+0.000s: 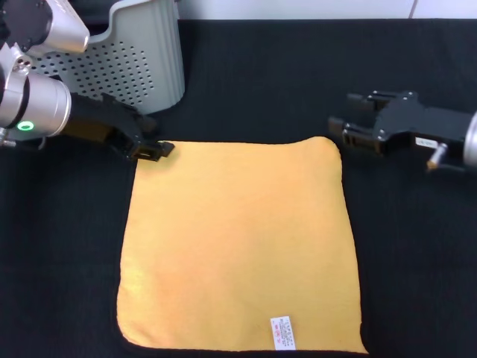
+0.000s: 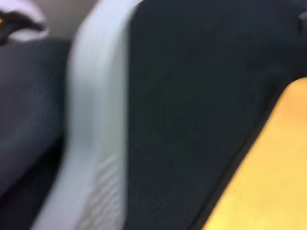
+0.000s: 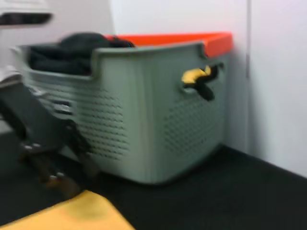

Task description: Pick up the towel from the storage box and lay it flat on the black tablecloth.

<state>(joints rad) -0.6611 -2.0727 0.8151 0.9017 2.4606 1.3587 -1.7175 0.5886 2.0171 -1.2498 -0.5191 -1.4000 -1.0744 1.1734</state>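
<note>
The left gripper (image 1: 153,148) sits low over the black tablecloth (image 1: 417,253) at the towel's far left corner, its fingertips touching or just over the black edging there; whether they are pinched on the cloth or slack I cannot tell. Behind that arm, at the far left of the table, stands the storage box (image 1: 141,56), light grey with rows of small holes. In the right wrist view the storage box (image 3: 144,115) holds dark cloth (image 3: 72,50), has something orange (image 3: 192,39) along its far rim and a scrap of yellow and black (image 3: 199,79) poking through the handle slot.

The towel (image 1: 238,246) lies spread flat on the tablecloth in the middle of the head view, orange-yellow side up, roughly square, with its small white tag (image 1: 282,333) near the near edge.

To the right, the right gripper (image 1: 337,128) hovers just beside the towel's far right corner, clear of the cloth, its fingers parted and holding nothing.
</note>
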